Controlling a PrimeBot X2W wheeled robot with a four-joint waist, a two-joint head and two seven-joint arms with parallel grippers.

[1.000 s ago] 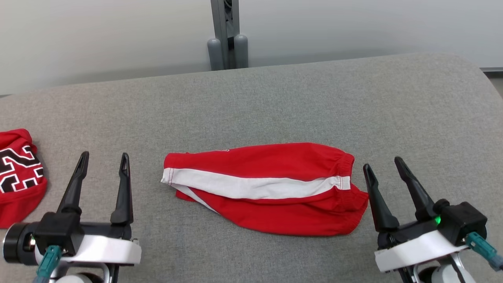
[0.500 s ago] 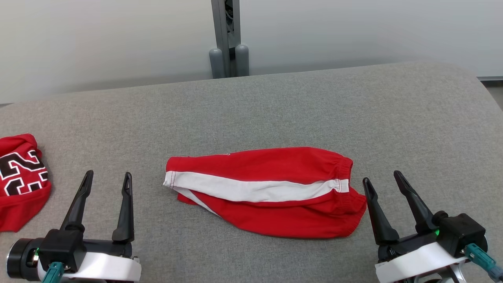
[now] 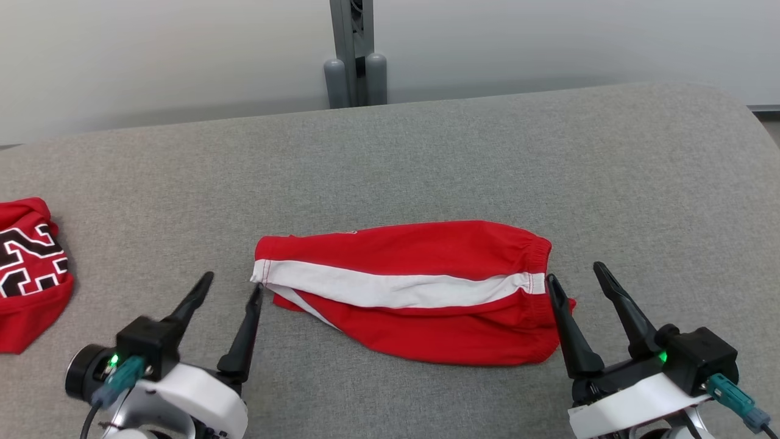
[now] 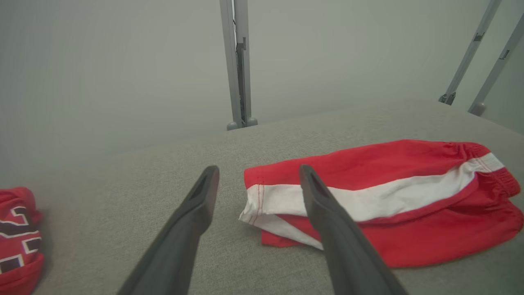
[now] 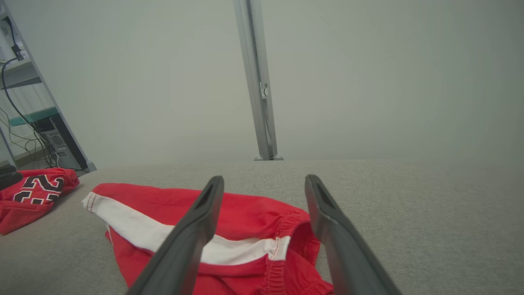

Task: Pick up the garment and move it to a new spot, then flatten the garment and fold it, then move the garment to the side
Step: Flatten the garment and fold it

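The garment – a red one with a broad white stripe along it – lay on the grey surface, about in the middle between left and right and more on the near side. Its long side ran from left to right. The gathered elastic band was at its right end and the hemmed end at its left.

My left gripper was at the left end of the garment, with its two fingers spread apart and nothing between them. The tip of its right finger was just beside the white corner of the hem; I could not tell whether it touched the cloth. Its left finger was over bare grey surface.

My right gripper was at the right end, also spread wide and holding nothing. Its left finger crossed the edge of the elastic band, and its right finger was over bare surface, apart from the cloth.

Far to the left, well apart from the garment, lay a second red cloth with black and white figures on it. Beyond the far edge of the surface a grey post stood before a pale wall.
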